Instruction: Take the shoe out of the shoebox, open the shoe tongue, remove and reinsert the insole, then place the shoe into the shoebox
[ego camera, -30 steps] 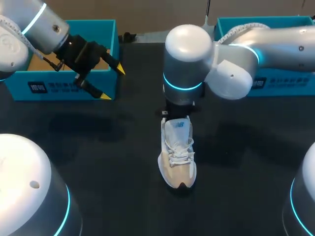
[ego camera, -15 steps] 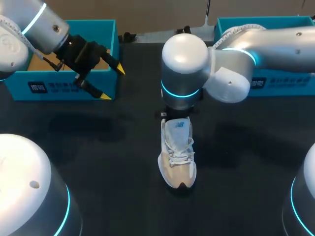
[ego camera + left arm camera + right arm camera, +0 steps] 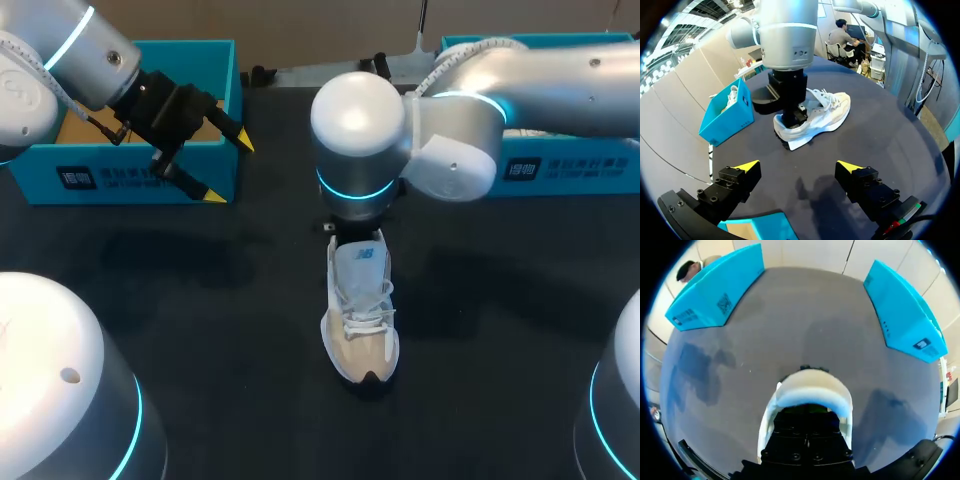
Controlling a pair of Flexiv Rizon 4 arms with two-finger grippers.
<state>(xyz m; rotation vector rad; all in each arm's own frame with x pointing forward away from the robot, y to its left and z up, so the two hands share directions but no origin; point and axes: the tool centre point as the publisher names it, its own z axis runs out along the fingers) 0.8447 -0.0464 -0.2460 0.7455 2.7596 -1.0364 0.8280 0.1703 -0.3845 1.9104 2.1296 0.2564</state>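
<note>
I count two blue boxes, the left box [image 3: 120, 178] and the right box [image 3: 585, 172]. I see two white shoes: one shoe [image 3: 360, 315] on the one table [image 3: 200, 300] and a second shoe [image 3: 732, 96] in the right box. I have two arms, my left arm [image 3: 70, 50] and my right arm [image 3: 540, 75].

— Where can a hand get at the shoe [image 3: 360, 320]?
— From the left, the right and the near side, where bare table [image 3: 200, 300] lies. The right arm [image 3: 360, 150] stands over the heel at the far end.
— And farther back?
— The left box [image 3: 130, 175] and right box [image 3: 570, 170] hold the far corners, and the right arm takes up much of the gap between them. The left gripper [image 3: 229, 171] hangs beside the left box.
</note>
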